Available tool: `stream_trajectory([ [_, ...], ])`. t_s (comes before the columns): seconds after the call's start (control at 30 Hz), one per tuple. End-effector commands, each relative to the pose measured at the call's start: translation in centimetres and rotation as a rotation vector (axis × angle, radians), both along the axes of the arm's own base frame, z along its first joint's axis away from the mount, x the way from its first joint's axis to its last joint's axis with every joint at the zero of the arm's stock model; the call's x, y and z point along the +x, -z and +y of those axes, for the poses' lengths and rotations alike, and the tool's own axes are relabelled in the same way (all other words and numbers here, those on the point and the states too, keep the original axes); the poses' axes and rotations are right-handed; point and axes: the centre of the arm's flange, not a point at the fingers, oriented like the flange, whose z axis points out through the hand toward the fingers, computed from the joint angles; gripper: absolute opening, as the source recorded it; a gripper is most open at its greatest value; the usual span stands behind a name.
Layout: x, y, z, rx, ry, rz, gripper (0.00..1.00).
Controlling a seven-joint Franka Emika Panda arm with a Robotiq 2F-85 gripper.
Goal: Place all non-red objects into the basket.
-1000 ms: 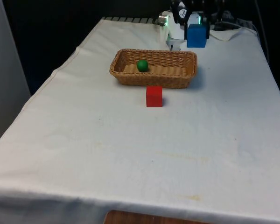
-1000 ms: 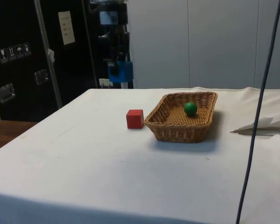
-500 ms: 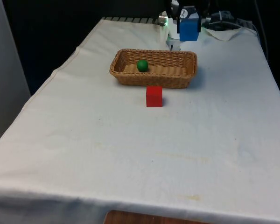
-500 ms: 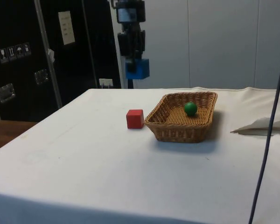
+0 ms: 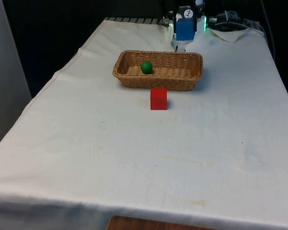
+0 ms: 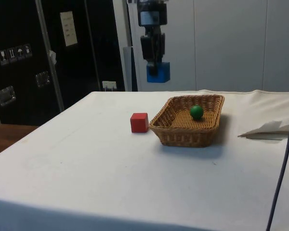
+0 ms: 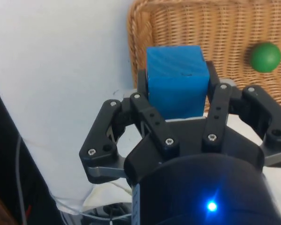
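Observation:
My gripper (image 6: 157,73) is shut on a blue cube (image 6: 158,71) and holds it high in the air beyond the far rim of the wicker basket (image 6: 183,137). The blue cube (image 5: 185,28) hangs above the table behind the basket (image 5: 156,81). Between the fingers, the blue cube (image 7: 177,79) sits over the basket's edge (image 7: 140,28). A green ball (image 5: 146,67) lies inside the basket; the green ball (image 6: 196,112) and green ball (image 7: 265,56) rest on the weave. A red cube (image 5: 158,98) stands on the cloth just in front of the basket, red cube (image 6: 139,122) beside its wall.
Crumpled white paper (image 6: 269,130) lies on the cloth past the basket. A dark cable (image 6: 279,120) hangs across the side view's right. White cloth (image 5: 134,153) covers the broad near part of the table.
The gripper has carried the blue cube towards the basket, shifting to the front view's left and to the side view's right. Basket, ball and red cube have not moved.

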Motion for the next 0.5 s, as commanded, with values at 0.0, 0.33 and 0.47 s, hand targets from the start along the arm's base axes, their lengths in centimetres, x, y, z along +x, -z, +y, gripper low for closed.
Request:
stream_trajectory([
  [0.0,-0.3,0.1,-0.3,-0.008,-0.002,-0.007,0.06],
  [0.33,-1.6,2.4,-1.0,-0.031,-0.018,0.009,0.06],
  [0.47,-2.5,3.8,-1.0,-0.035,-0.019,0.016,0.06],
])
